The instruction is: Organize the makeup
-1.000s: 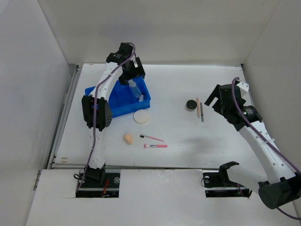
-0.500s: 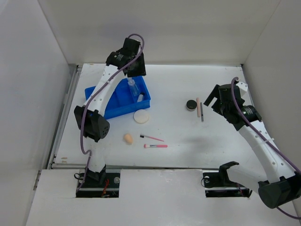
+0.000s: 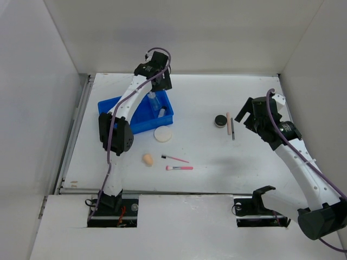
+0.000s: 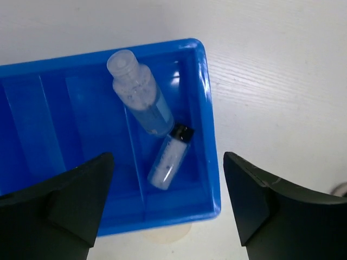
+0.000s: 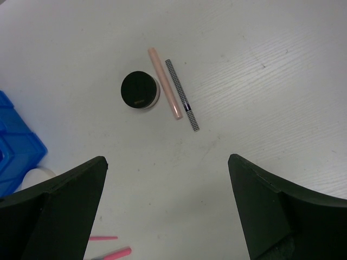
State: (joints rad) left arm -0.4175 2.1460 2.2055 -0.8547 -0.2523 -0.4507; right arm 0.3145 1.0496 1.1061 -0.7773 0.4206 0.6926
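Two clear bottles lie in the right compartment of the blue tray [image 4: 209,108]: a large one [image 4: 141,92] and a small black-capped one [image 4: 169,157]. My left gripper [image 4: 167,179] hovers open and empty above them, over the tray's far right corner [image 3: 161,82]. On the table lie the white puff [image 3: 162,134], peach sponge [image 3: 147,159] and two pink-handled brushes [image 3: 175,158] [image 3: 179,168]. My right gripper [image 5: 167,160] is open and empty, high above the black jar [image 5: 140,90], beige stick [image 5: 165,83] and dark pencil [image 5: 182,102].
The blue tray [image 3: 154,116] stands at the back left, with its left compartments bare. White walls close the table at the back and both sides. A metal rail runs along the left edge [image 3: 76,130].
My left gripper has turned a little above the bottles in the tray. The right arm has not moved.
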